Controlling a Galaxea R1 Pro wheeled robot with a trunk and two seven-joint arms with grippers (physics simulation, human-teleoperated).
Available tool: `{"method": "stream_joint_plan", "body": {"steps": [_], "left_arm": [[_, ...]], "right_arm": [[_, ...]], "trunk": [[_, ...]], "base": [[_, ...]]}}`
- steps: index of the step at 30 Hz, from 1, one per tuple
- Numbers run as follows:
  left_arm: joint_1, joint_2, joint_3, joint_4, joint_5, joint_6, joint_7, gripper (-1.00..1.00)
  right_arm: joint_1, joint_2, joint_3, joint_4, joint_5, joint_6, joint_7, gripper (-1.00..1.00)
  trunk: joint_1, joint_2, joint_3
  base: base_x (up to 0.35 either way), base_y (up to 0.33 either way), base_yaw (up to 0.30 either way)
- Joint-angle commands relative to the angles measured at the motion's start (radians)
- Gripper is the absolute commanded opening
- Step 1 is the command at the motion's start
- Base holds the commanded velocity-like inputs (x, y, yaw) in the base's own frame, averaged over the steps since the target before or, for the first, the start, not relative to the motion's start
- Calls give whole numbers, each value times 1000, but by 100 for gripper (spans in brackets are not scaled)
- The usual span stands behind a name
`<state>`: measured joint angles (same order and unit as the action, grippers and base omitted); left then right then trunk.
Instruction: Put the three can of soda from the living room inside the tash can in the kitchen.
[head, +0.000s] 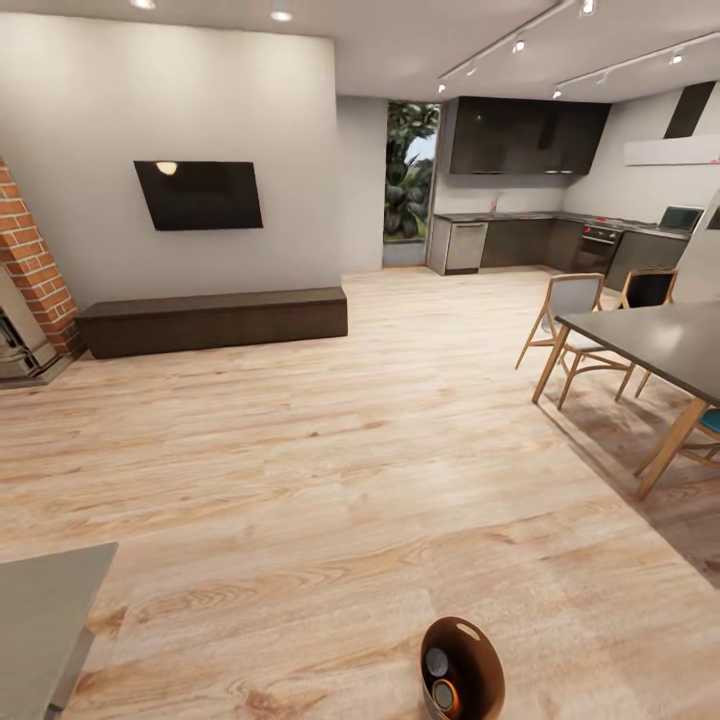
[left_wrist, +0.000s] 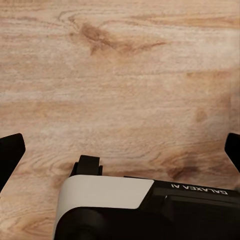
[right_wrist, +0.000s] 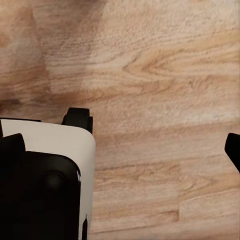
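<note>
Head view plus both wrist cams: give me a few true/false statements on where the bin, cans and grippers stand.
1. The trash can stands on the wood floor at the near edge of the head view. True.
2. The trash can is empty. False: at least one orange soda can lies inside, with a grey top beside it.
3. The trash can sits on the kitchen countertop. False: the kitchen is far across the room.
4. The left gripper is shut on a can. False: its fingers are spread wide over bare floor.
5. A black TV hangs above the dark bench. True.
</note>
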<state>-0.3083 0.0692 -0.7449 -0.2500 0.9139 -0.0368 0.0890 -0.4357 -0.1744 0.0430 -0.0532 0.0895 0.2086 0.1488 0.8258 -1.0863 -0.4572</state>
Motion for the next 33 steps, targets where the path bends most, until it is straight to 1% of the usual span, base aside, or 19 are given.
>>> {"method": "stream_joint_plan", "body": {"steps": [1, 8, 20, 26, 33], "left_arm": [[0, 0, 0, 0, 0, 0, 0, 100], [0, 0, -2, 0, 0, 0, 0, 100], [16, 1, -2, 0, 1, 0, 0, 100], [26, 2, -2, 2, 1, 0, 0, 100], [48, -1, -9, 36, 1, -1, 0, 100]], "right_arm": [[0, 0, 0, 0, 0, 0, 0, 100], [1, -1, 0, 2, 0, 0, 0, 100], [32, -4, 0, 2, 2, -4, 0, 100], [62, -4, 0, 2, 2, -6, 0, 100], [96, 1, 0, 3, 2, -6, 0, 100]], "trunk": [[-4, 7, 3], [-31, 56, 25], [-77, 140, 63], [-100, 182, 82], [-127, 231, 104]], "base": [[0, 0, 0], [0, 0, 0], [0, 0, 0], [0, 0, 0], [0, 0, 0]]}}
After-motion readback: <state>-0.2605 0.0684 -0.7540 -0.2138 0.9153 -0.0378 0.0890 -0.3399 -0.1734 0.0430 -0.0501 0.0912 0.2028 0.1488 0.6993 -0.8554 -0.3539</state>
